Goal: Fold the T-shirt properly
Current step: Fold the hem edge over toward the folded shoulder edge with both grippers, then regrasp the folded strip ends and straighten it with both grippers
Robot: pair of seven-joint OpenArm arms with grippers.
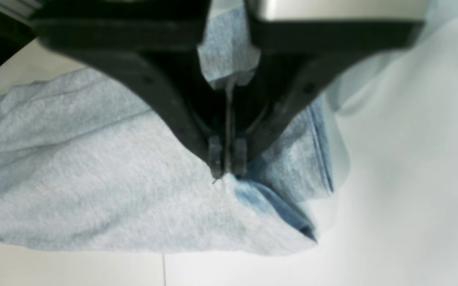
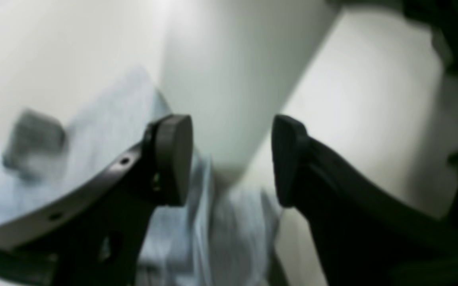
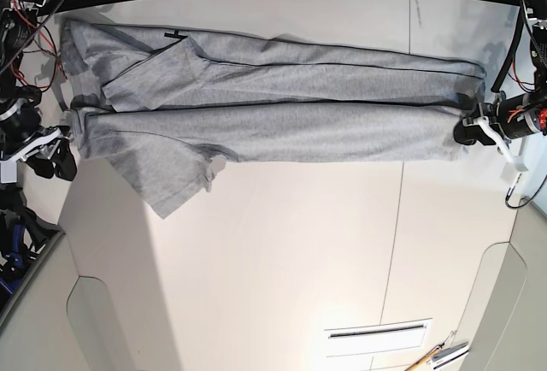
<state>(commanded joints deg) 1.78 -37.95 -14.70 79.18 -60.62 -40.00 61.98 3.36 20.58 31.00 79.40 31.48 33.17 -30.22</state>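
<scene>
Black jaws of the left gripper point(image 1: 227, 167) are pinched together on the edge of the T-shirt point(image 3: 256, 102), grey fabric bunched between the fingertips point(image 1: 216, 153) and running up through the gap behind them. In the left wrist view the cloth spreads left from the pinch point, with stacked hem layers visible just right of the tips. Right gripper point(image 2: 232, 159) jaws stand wide apart, nothing between the pads point(image 2: 173, 159); that view is blurred, shirt fabric showing below and left of the jaws. Base view: shirt lies stretched in a long band across the far part of the white table point(image 3: 273, 251), folded lengthwise, plain grey side up, one sleeve flap hanging toward the near edge on the view's left. Left gripper point(image 3: 468, 129) sits at the shirt's end on the view's right, touching it. Right gripper point(image 3: 53, 150) sits just beside the shirt's opposite end, contact not clear.
</scene>
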